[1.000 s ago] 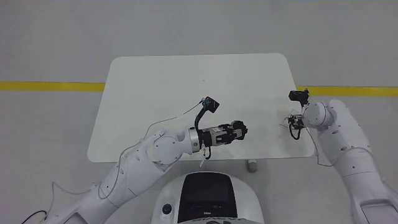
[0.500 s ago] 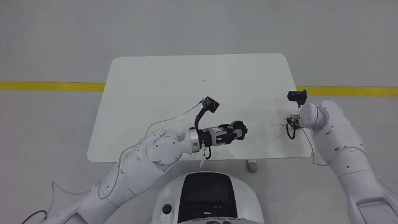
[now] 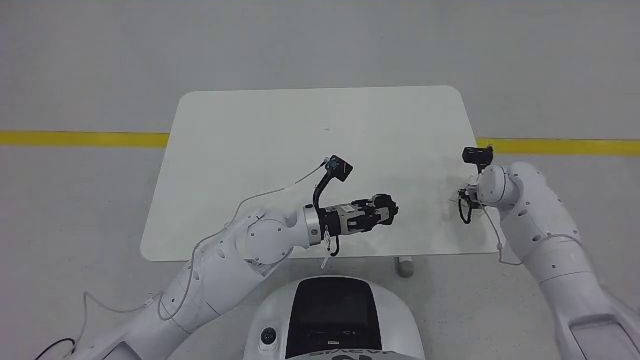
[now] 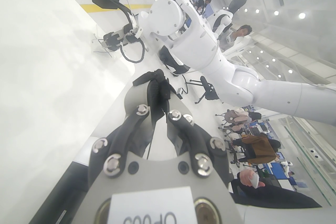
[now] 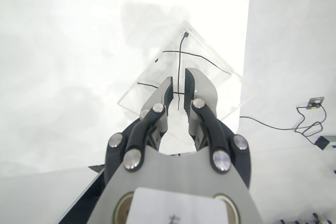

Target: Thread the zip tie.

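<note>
A clear acrylic tray point(image 5: 231, 93) sits near the white table's point(image 3: 300, 150) front right corner and holds thin black zip ties. One zip tie point(image 5: 180, 57) runs straight between the fingers of my right gripper point(image 5: 178, 78), which is nearly shut just above the tray, its fingers either side of the strap. A second zip tie point(image 5: 207, 59) crosses the first. From the top view, the right gripper point(image 3: 463, 205) is over that corner. My left gripper point(image 4: 156, 75) is shut and hangs over the tabletop, in from the front edge point(image 3: 390, 210). A thin black strand trails back between its fingers; I cannot tell what it is.
The tray lies close to the table's right edge point(image 5: 248, 25), with bare floor and a black cable point(image 5: 309, 128) beyond. Open tabletop stretches from the tray toward the far and left sides. Seen from the left wrist, the right gripper point(image 4: 110, 42) is at the tray point(image 4: 98, 38).
The right arm has shifted slightly leftward, bringing its gripper a little further in over the table. The left arm has not moved.
</note>
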Motion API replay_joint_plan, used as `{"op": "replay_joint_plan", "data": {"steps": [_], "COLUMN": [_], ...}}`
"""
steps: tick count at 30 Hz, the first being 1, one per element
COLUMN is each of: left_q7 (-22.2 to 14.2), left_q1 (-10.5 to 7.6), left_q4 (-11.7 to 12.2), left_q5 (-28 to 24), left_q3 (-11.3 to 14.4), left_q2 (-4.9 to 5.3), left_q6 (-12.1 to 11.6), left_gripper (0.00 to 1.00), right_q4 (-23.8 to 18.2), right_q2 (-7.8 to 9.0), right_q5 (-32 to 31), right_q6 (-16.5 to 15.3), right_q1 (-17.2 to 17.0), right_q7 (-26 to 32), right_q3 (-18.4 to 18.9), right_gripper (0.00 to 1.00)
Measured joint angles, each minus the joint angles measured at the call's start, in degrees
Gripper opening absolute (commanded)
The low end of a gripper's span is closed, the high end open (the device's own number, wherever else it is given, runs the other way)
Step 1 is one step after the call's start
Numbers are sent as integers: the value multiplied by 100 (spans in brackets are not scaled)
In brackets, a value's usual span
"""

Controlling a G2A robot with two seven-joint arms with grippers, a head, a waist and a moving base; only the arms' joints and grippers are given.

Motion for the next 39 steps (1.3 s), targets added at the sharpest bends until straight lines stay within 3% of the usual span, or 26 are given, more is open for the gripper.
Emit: {"op": "replay_joint_plan", "data": {"steps": [15,20,26,33,39], "left_q7": [0,0,0,0,0], "left_q1": [0,0,0,0,0], "left_q4": [0,0,0,0,0], "left_q5": [0,0,0,0,0], "left_q3": [0,0,0,0,0], "left_q2": [0,0,0,0,0], "left_q6": [0,0,0,0,0], "left_gripper": [0,0,0,0,0], "right_q4": [346,410,421,15,-497], "right_q2": [-96,-117,-130,-57,70], "right_q5": [6,13,-11,-113,154], "right_q6": [0,-7,-4,20,-353], "right_q1": [184,221,228,30,-307], "right_q7": [-104,-115,-110,5,282], "right_q3": [-108,-113,-95,167,691], "right_gripper": [11,0,0,0,0]}}
